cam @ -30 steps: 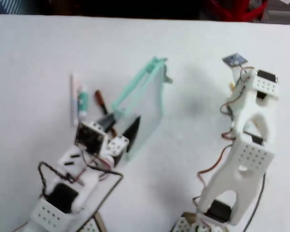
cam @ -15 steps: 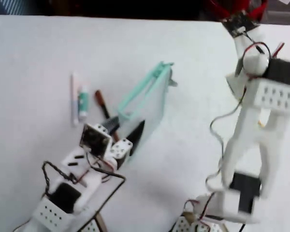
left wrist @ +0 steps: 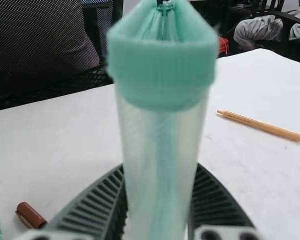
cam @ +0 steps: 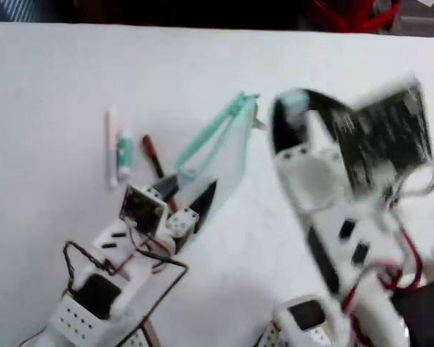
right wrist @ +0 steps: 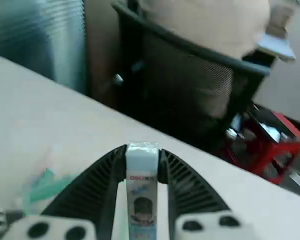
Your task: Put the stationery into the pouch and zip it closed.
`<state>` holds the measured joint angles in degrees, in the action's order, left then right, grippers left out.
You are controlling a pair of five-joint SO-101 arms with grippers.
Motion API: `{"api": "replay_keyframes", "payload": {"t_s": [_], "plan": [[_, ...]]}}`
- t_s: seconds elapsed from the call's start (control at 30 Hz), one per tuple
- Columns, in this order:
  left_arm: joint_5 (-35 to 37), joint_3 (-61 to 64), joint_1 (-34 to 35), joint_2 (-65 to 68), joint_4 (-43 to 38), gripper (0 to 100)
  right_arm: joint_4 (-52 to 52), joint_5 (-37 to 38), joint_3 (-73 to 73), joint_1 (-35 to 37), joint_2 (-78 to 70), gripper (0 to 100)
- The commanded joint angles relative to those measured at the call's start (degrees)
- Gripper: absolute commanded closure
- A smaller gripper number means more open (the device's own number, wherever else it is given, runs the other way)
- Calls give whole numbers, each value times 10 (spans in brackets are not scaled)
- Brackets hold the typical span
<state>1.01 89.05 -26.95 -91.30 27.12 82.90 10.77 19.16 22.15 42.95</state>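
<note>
Left claw (left wrist: 160, 192): clamped on the near end of the clear, teal-zipped pouch (left wrist: 160, 115), held on edge over the worktop (cam: 72, 72). Right claw (right wrist: 141, 156): clamped on a white-and-blue eraser (right wrist: 141, 187) just beside the pouch's far corner, its arm covering the worktop's right side. Beyond: brown marker (cam: 150, 154), teal stick (cam: 124, 152) and white pen (cam: 111, 148) side by side, with an orange pencil (left wrist: 262, 126) apart.

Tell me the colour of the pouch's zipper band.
The band is mint green; left wrist view shows it best.
</note>
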Motion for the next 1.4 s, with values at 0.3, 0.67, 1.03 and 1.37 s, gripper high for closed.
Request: {"api": "replay_keyframes", "payload": {"t_s": [0.3, 0.67, 1.03, 1.37], "plan": [[5, 1, -9, 7, -4, 849, -371, -67, -369, 131, 90, 981], [5, 1, -7, 7, -5, 849, -394, -67, -449, 125, 77, 981], [5, 1, -7, 6, -5, 849, -350, -39, -517, 124, 139, 960], [5, 1, -7, 7, -5, 849, -325, -24, -511, 124, 145, 762]]}}
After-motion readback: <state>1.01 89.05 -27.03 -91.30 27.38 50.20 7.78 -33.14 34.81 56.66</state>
